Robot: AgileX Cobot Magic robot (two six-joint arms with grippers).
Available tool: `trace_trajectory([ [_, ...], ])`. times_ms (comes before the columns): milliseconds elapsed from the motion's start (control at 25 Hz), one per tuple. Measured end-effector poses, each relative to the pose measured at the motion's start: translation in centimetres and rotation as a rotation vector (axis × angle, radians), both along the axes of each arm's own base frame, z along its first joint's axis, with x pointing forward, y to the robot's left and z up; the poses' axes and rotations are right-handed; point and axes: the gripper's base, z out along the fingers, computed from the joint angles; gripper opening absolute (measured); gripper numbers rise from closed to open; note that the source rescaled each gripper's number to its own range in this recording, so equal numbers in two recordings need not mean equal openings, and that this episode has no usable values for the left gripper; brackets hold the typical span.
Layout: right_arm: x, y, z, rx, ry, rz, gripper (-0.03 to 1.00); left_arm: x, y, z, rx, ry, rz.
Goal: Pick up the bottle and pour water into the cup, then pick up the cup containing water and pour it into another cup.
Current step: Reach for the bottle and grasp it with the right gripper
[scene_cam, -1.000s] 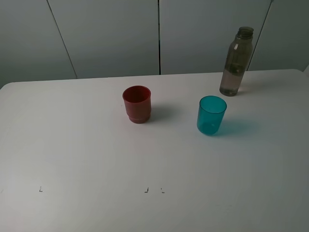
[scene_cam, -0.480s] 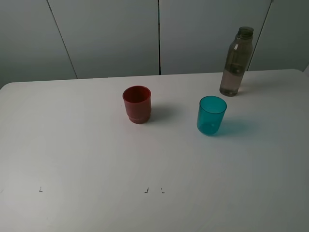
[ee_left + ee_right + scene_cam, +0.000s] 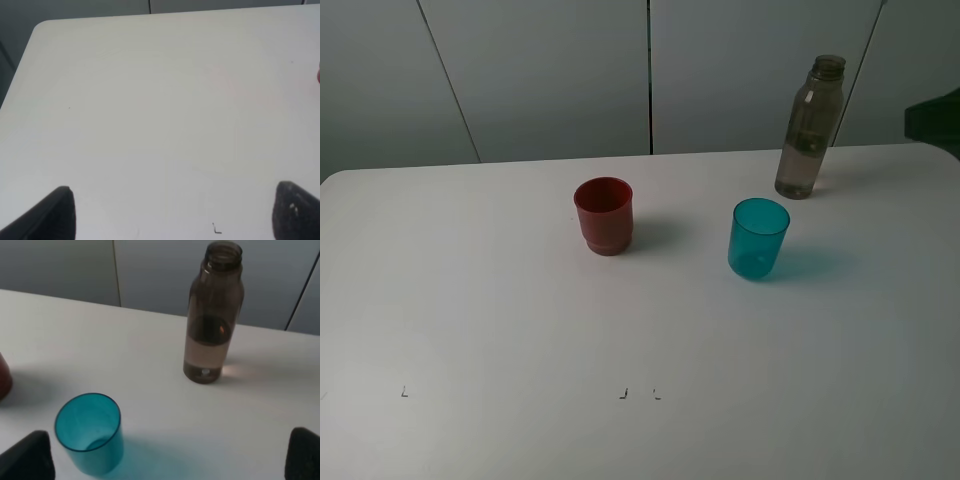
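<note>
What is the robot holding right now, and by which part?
Nothing. The left end effector and right end effector are both open; the bottle stands untouched.

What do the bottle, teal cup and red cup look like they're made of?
Bottle: smoky grey-brown, translucent, smooth, likely plastic, though glass can't be ruled out; the background shows through it.
Teal cup: translucent glossy plastic by the look; its shadow is tinted teal.
Red cup: opaque, fairly matte, probably plastic; nothing shows through its wall.
</note>
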Motion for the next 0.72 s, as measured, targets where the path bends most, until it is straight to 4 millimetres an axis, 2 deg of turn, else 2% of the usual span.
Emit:
trace_trajectory([
  [240,4.1,0.2,-3.4,-0.053,0.101,-0.008,1.0,0.0,0.0,0.0,0.0,0.0,0.0],
  [480,6.8,0.1,-5.8,-0.104,0.115,-0.011,1.0,0.0,0.0,0.0,0.0,0.0,0.0],
  [720,8.5,-2.3,-8.1,-0.105,0.174,-0.124,1.0,0.0,0.0,0.0,0.0,0.0,0.0],
])
